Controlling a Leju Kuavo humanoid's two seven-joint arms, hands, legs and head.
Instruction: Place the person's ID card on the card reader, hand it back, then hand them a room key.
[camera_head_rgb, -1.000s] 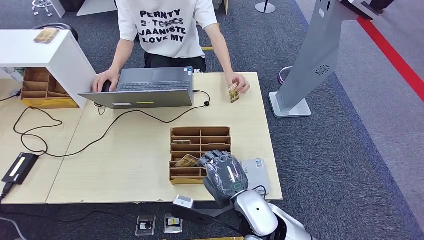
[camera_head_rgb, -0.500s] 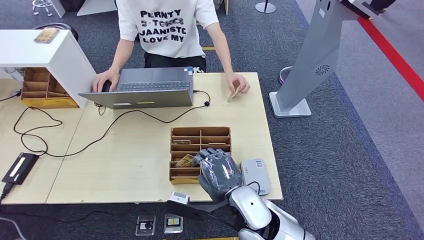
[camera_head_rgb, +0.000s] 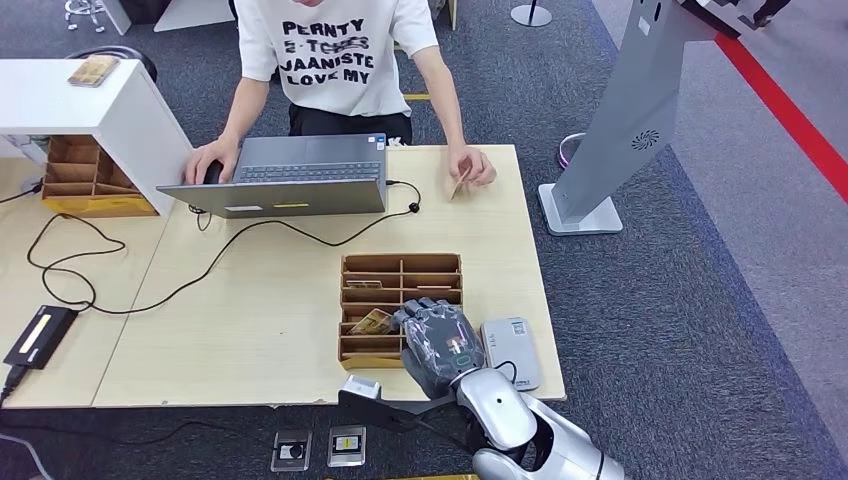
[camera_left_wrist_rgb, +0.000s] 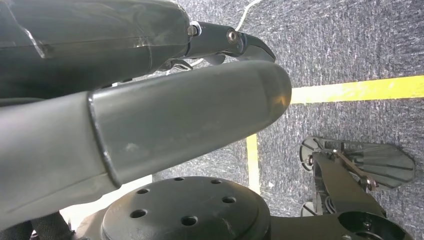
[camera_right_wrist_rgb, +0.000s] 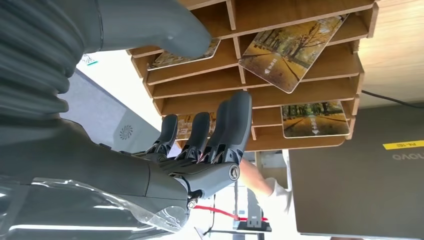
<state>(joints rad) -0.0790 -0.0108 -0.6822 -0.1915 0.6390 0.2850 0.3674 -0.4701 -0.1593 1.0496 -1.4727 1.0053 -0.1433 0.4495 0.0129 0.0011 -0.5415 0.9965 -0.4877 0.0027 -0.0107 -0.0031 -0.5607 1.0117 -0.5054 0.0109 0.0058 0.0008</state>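
My right hand hovers over the near right corner of the wooden card organizer, fingers apart and holding nothing. In the right wrist view the hand has its fingers reaching toward the slots, and its thumb lies close to a key card in one slot. A tilted key card leans out of a near slot just left of the hand. The grey card reader lies on the table right of the hand. The person pinches the ID card at the table's far right. My left hand hangs over the floor, holding nothing.
An open laptop sits at the far side in front of the person, its cable trailing across the table. A black device lies at the left. A white shelf with a second organizer stands far left. A grey kiosk stands right of the table.
My right hand has shifted slightly left, uncovering the card reader. The person has turned the ID card edge-on and drawn it closer to themselves.
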